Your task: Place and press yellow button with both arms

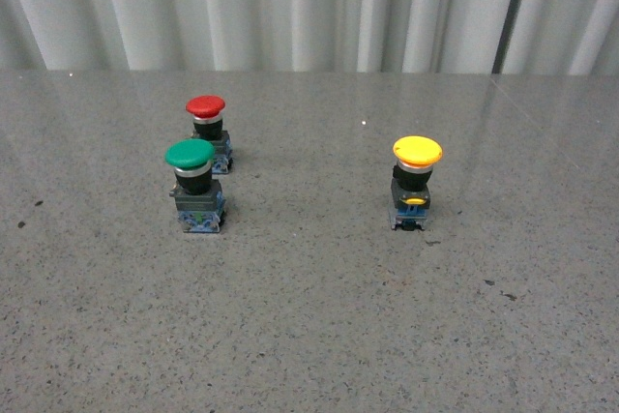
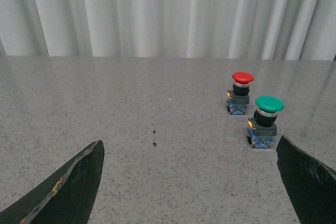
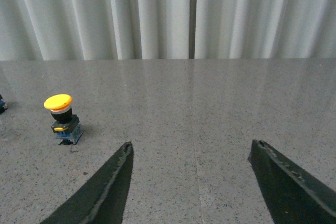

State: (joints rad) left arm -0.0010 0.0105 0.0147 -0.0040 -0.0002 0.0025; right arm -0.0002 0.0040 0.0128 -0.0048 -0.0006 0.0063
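The yellow button (image 1: 417, 182) stands upright on the grey speckled table, right of centre in the front view: yellow mushroom cap, black body with a yellow tab, blue-grey base. It also shows in the right wrist view (image 3: 62, 118), far off to one side of my open, empty right gripper (image 3: 191, 150). My left gripper (image 2: 190, 148) is open and empty over bare table; the yellow button is out of its view. Neither arm shows in the front view.
A green-capped switch (image 1: 196, 186) and a red-capped switch (image 1: 209, 132) stand close together at the left. Both show in the left wrist view, the green (image 2: 265, 121) near one finger (image 2: 307, 179), the red (image 2: 240, 93) behind it. A white curtain (image 1: 309, 7) backs the table.
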